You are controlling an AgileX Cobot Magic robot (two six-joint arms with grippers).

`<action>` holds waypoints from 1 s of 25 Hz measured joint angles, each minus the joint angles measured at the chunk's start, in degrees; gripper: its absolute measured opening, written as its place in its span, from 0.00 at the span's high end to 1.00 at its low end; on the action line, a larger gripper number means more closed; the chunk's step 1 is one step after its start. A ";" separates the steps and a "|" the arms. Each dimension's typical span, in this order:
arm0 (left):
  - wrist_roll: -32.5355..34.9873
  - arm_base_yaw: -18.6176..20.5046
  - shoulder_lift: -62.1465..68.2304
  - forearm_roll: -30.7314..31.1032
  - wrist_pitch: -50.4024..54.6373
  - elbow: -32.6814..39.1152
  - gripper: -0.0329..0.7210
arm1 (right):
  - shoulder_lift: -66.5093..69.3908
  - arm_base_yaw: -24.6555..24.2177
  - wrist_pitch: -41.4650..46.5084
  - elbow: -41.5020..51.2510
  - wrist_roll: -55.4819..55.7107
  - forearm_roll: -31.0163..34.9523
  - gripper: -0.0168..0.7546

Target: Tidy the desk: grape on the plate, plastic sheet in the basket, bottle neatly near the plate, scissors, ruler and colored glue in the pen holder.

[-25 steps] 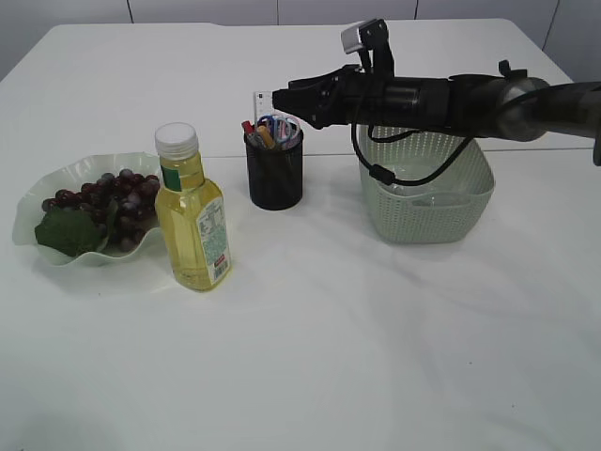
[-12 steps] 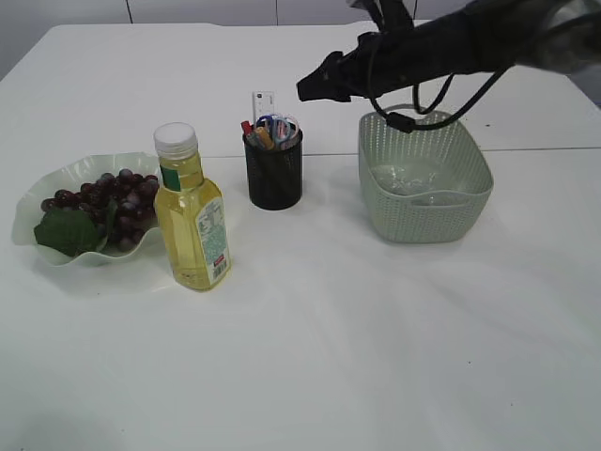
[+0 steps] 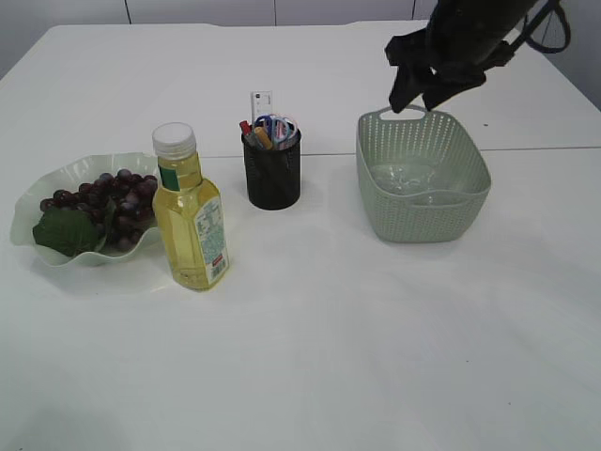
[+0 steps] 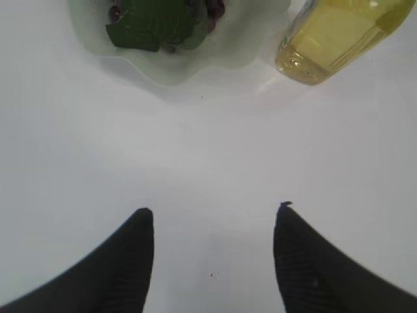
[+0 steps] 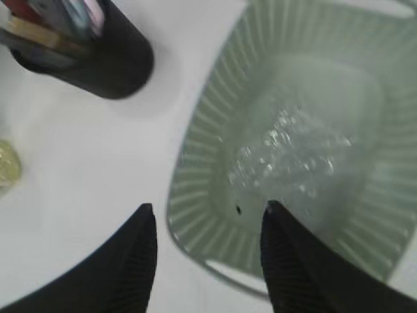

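Observation:
Dark grapes (image 3: 113, 193) with a green leaf lie on the wavy pale plate (image 3: 28, 211). The bottle (image 3: 192, 225) of yellow liquid stands upright just right of the plate. The black pen holder (image 3: 272, 174) holds the white ruler (image 3: 261, 101), the scissors (image 3: 279, 125) and the colored glue (image 3: 252, 132). A clear plastic sheet (image 3: 413, 178) lies crumpled in the green basket (image 3: 423, 221). My right gripper (image 3: 415, 99) hangs open and empty above the basket's far rim. My left gripper (image 4: 214, 212) is open over bare table, short of the plate (image 4: 176, 65) and bottle (image 4: 332, 39).
The right wrist view looks down on the basket (image 5: 208, 215), the plastic sheet (image 5: 293, 150) and the pen holder (image 5: 111, 59). The right arm's dark body and cable stretch to the upper right corner. White table surrounds everything.
The right arm has swung away from over the pen holder, rightward and back, and its gripper now hangs above the basket's far rim. The objects stayed put.

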 joint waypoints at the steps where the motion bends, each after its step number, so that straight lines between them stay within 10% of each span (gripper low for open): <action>1: 0.00 0.00 0.00 0.00 -0.10 0.00 0.38 | -0.13 0.00 1.96 0.00 1.95 -2.09 0.48; 25: -0.83 0.00 -1.36 0.75 4.31 0.00 0.38 | -27.47 0.00 4.67 33.91 11.94 -13.81 0.49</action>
